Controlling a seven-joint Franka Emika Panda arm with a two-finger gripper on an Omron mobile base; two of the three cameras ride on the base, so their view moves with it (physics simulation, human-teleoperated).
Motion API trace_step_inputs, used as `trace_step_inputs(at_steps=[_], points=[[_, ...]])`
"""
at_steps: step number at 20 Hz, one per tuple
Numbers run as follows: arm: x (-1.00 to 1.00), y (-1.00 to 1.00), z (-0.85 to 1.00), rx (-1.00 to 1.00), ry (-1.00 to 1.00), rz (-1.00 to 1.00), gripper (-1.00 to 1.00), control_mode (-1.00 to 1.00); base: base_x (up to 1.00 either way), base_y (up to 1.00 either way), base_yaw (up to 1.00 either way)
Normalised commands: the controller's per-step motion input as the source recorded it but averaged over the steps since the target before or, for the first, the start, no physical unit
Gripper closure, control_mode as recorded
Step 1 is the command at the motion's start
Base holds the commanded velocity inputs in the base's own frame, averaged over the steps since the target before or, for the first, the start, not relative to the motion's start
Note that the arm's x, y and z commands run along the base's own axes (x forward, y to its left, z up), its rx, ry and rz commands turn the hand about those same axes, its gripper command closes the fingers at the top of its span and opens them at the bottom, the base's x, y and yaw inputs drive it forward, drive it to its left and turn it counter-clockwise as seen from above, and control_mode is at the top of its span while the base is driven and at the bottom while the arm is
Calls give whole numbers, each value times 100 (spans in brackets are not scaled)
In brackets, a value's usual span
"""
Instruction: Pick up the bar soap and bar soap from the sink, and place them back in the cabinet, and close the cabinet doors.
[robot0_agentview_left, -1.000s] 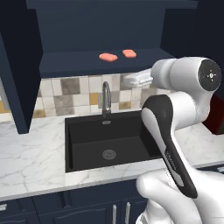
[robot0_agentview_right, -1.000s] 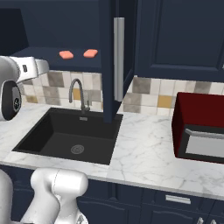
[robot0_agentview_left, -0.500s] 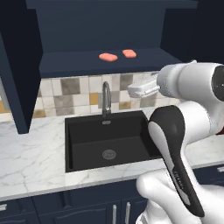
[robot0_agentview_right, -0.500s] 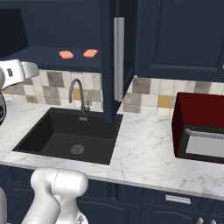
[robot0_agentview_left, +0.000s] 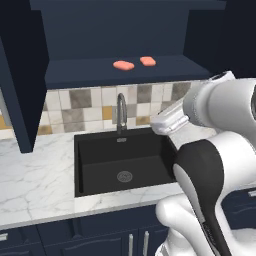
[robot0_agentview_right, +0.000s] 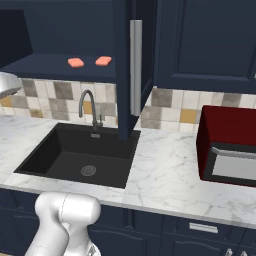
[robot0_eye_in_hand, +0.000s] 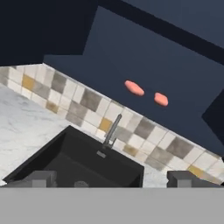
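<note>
Left base view: both bar soaps (robot0_agentview_left: 123, 65) (robot0_agentview_left: 148, 61) lie side by side on cabinet shelf (robot0_agentview_left: 90, 72), near its back edge, w/ sink (robot0_agentview_left: 122, 165) bare. Placing looks done. Gripper (robot0_eye_in_hand: 112, 179) spread wide, holding nothing. Remaining: shut cabinet doors (robot0_agentview_right: 129, 70), both open.
</note>
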Motion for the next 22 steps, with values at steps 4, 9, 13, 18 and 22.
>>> trace_step_inputs(at_steps=[4, 9, 13, 18, 22], points=[[-52, 1, 0, -22, 2, 5, -100, -100, 0, 0, 0], [-14, 31, 0, -24, 3, 8, -100, -100, 0, 0, 0], [0, 39, -1, -23, 2, 11, -100, -100, 0, 0, 0], [0, 34, -8, -22, 0, 15, -100, -100, 0, 0, 0], [-2, 34, -13, -22, -1, 17, -100, -100, 0, 0, 0]])
